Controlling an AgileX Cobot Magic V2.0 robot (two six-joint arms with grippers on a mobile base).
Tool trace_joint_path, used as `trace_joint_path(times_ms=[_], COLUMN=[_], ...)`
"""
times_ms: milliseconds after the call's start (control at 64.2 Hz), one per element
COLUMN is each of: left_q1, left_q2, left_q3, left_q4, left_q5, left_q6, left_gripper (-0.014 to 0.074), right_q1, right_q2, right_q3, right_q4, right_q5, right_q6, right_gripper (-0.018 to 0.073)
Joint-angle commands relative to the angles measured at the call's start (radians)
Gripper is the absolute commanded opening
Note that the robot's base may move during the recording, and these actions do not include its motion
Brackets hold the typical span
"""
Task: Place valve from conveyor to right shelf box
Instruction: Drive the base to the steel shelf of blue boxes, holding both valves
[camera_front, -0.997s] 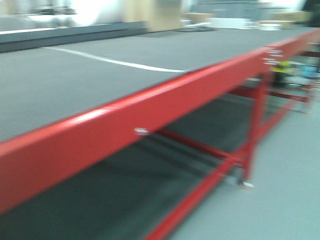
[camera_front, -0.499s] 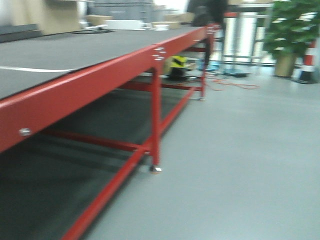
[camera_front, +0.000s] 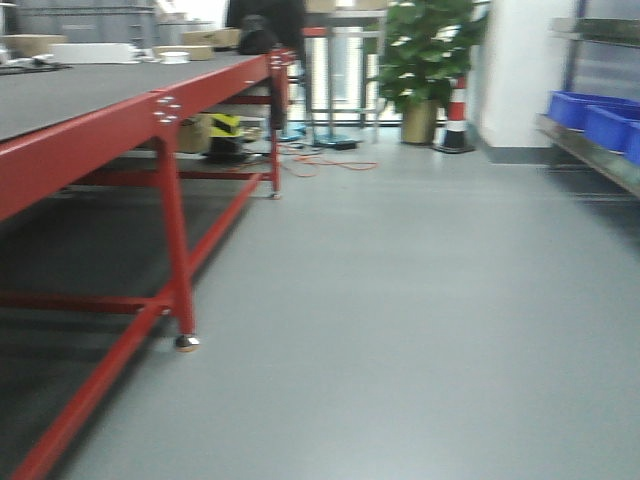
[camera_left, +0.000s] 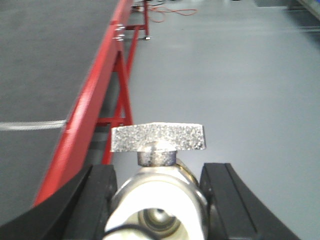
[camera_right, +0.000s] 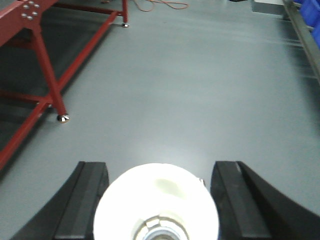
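Left gripper (camera_left: 160, 172) is clamping a valve (camera_left: 157, 137) between its black fingers (camera_left: 97, 200), pointing level and forward; right gripper (camera_right: 159, 172) is gripping a white round part (camera_right: 157, 207), fingers (camera_right: 85, 200) pressing both sides.

Potted plant (camera_front: 425, 55) beside striped cone (camera_front: 457, 116)

Valve (camera_left: 157, 155) handle is showing rough, grainy cast metal. Conveyor (camera_left: 45, 60) belt beside it is reading matt grey weave, its frame glossy red-painted metal.
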Motion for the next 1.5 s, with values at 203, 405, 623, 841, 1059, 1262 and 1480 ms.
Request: trace_joint_path(times_ms=[203,405,623,841,1059,1262,1480], left_q1=[-0.004,-0.004,-0.004,-0.004,-0.004,-0.004,-0.004], left_q2=[-0.009,-0.009,-0.009,-0.009,-0.009,-0.009,-0.009], left_q3=[-0.006,-0.006,-0.006,-0.006,-0.006,-0.006,-0.006], left_q4=[-0.008,-0.008,-0.008,-0.008,-0.008,-0.008,-0.008], left_q5=[-0.059,-0.059,-0.059,-0.059,-0.059,-0.059,-0.059], left_q6=[-0.003,-0.003,-0.003,-0.003,-0.003,-0.003,-0.003], left_gripper=[-0.0111,-0.0111,-0.0111,-0.0111,-0.0111,-0.0111,-0.0111], right_q1=[-0.001,-0.001,-0.001,-0.001,-0.001,-0.001,-0.001], right_q2=[-0.01,-0.01,-0.01,-0.01,-0.01,-0.01,-0.01], right_q3=[-0.018,-0.018,-0.018,-0.018,-0.018,-0.018,-0.018], right_q4=[0.001,0.001,0.001,0.001,0.001,0.001,0.001], right_q5=[-0.072,-0.072,-0.072,-0.072,-0.072,-0.072,-0.072], right_q6=[-0.005,-0.005,-0.005,-0.005,-0.005,-0.005,-0.005], right_gripper=[-0.0153,-0.0153,-0.0153,-0.0153,-0.0153,-0.0153,-0.0153])
